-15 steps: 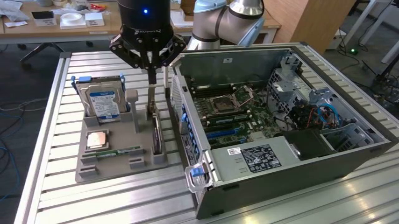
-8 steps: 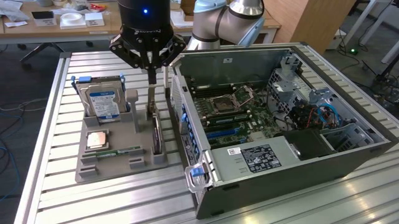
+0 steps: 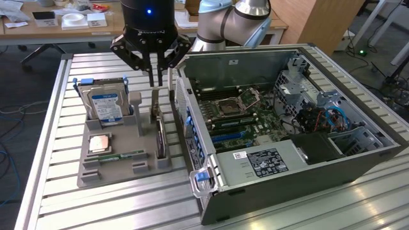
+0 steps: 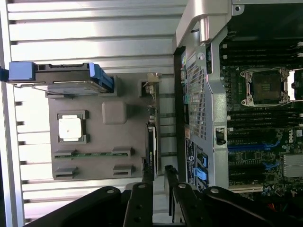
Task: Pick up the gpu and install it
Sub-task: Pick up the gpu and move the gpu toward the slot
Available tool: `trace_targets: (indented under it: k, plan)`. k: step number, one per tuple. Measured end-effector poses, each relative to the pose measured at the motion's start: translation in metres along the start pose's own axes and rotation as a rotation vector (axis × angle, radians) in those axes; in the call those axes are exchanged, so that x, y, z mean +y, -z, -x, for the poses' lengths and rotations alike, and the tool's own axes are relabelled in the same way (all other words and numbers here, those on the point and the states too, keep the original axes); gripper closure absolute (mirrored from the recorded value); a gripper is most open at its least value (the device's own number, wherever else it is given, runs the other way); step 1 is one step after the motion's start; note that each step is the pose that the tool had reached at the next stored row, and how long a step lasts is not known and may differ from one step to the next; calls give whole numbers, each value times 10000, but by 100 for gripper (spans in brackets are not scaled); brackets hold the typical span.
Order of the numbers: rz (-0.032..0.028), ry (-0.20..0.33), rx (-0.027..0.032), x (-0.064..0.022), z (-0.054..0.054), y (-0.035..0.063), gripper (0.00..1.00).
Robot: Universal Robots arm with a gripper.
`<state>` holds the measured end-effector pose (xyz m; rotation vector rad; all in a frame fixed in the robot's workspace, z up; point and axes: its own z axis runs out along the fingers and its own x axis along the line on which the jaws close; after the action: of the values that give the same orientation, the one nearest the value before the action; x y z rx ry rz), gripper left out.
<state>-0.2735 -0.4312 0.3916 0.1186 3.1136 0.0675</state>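
Pick-up step, I'd say: the gripper (image 3: 156,84) hangs just above the gpu (image 3: 161,136), which stands on edge in the grey holder (image 3: 115,168), at nine o'clock from the open case (image 3: 300,160) in the exterior view. The fingers (image 4: 147,182) are narrowly apart and hold nothing. A grasp calls for straddling the card's top edge.
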Motion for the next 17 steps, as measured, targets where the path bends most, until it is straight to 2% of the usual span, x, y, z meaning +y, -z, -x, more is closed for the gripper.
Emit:
trace_targets:
  k: [1,2,5,6,10,17]
  plan:
    - [0,0,0,0,0,0,77]
    - [0,0,-1,0,0,0,71]
    - [0,0,-1,0,0,0,65]
    - [0,0,0,0,0,0,58]
    - [0,1,0,-1,-1,-14,58]
    - [-1,0,0,-6,-4,-140,58]
